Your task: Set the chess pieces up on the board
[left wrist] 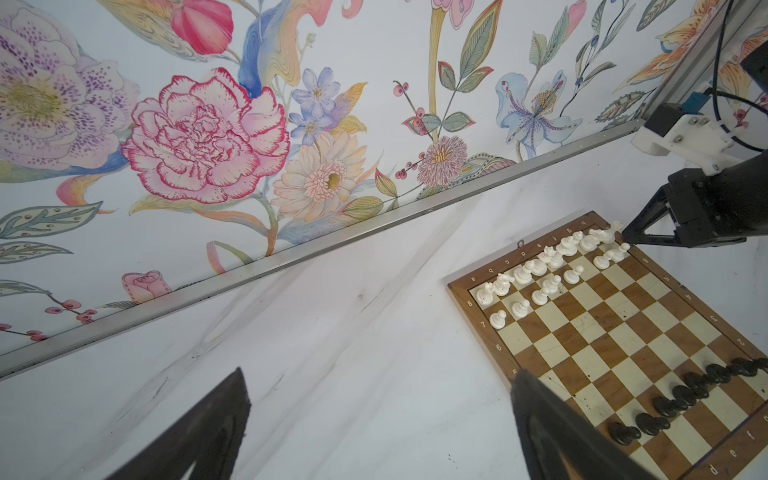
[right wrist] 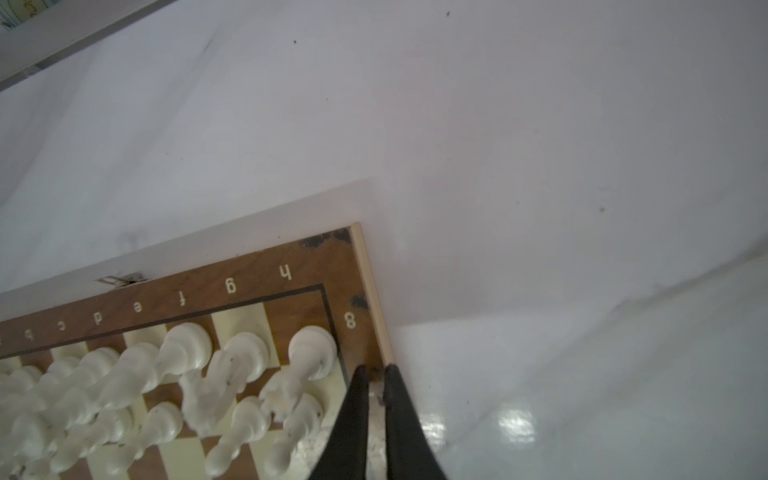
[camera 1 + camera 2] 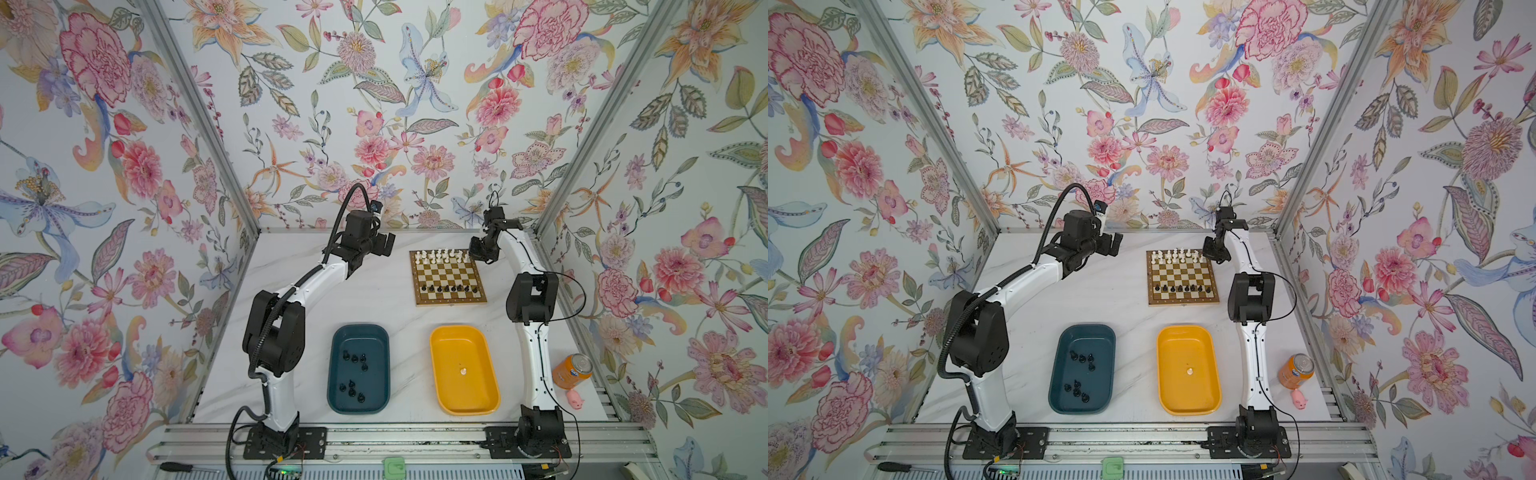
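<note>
Currently: white side almost set; black back rank pending.
Front of table: black pieces (image 3: 354, 358) in the teal tray (image 3: 376, 345), one white piece (image 3: 462, 369) in the yellow tray (image 3: 453, 345). Beyond, on the board (image 3: 449, 276), chessmen (image 3: 451, 287) stand upright, rows parallel to that edge. The left gripper (image 1: 379, 370) gapes empty; the right gripper (image 2: 376, 368), pinched closed at the board's far right corner, must part its jaws to fetch.

Blurred white chess pieces (image 2: 187, 353); board (image 2: 257, 282) cut off.
</note>
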`<state>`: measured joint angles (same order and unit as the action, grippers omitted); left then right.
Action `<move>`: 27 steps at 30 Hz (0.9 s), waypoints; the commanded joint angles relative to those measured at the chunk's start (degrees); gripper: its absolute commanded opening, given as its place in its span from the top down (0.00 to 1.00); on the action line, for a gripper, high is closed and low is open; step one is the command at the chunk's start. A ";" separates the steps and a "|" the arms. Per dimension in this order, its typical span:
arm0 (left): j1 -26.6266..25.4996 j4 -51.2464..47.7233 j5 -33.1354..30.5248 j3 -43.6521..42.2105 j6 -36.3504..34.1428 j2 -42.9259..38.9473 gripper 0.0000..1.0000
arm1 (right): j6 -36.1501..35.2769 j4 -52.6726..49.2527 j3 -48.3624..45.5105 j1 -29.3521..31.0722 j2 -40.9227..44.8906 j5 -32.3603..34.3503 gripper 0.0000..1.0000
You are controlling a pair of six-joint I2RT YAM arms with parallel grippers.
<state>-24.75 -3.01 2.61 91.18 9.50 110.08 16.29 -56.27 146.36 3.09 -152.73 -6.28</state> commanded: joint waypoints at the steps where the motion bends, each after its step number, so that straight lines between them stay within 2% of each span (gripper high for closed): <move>1: 0.41 -0.85 -0.95 2.08 0.74 0.22 0.01 | 0.43 0.02 1.13 0.33 -1.23 -1.27 0.88; 27: 0.44 -2.07 -1.01 4.89 0.00 2.15 0.01 | 1.22 1.40 1.73 1.26 -0.42 -2.18 0.86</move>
<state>-24.75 -4.14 2.37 94.17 9.87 111.15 16.93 -54.72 146.69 3.68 -153.14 -7.38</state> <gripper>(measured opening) 0.992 0.143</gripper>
